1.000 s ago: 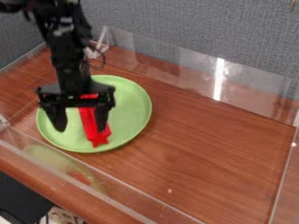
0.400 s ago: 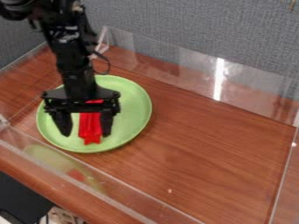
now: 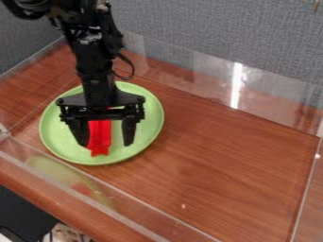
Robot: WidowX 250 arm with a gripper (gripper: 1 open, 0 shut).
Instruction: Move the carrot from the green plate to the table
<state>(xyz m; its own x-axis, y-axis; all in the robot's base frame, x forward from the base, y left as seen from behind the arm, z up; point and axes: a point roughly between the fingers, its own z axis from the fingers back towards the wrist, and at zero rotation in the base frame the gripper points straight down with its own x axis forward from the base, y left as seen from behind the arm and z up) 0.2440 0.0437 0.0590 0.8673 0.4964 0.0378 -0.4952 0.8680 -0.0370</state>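
Note:
The carrot [image 3: 101, 140], a bright red bar, lies on the green plate [image 3: 146, 130] at the left of the table [image 3: 228, 161]. My gripper [image 3: 98, 135] hangs from the black arm straight over the plate, open. Its two dark fingers [image 3: 130, 130] stand wide apart on either side of the carrot, with a gap only between the right one and the bar. The carrot's upper end is hidden under the gripper body.
Low clear acrylic walls [image 3: 214, 71] border the tabletop on all sides. A grey fabric panel stands behind the back wall. A cable [image 3: 116, 43] trails from the arm toward the back wall.
The arm has shifted to the right over the plate, bringing the open fingers to straddle the carrot. The carrot has turned a little, its lower end shifting left, and the plate has stayed in place.

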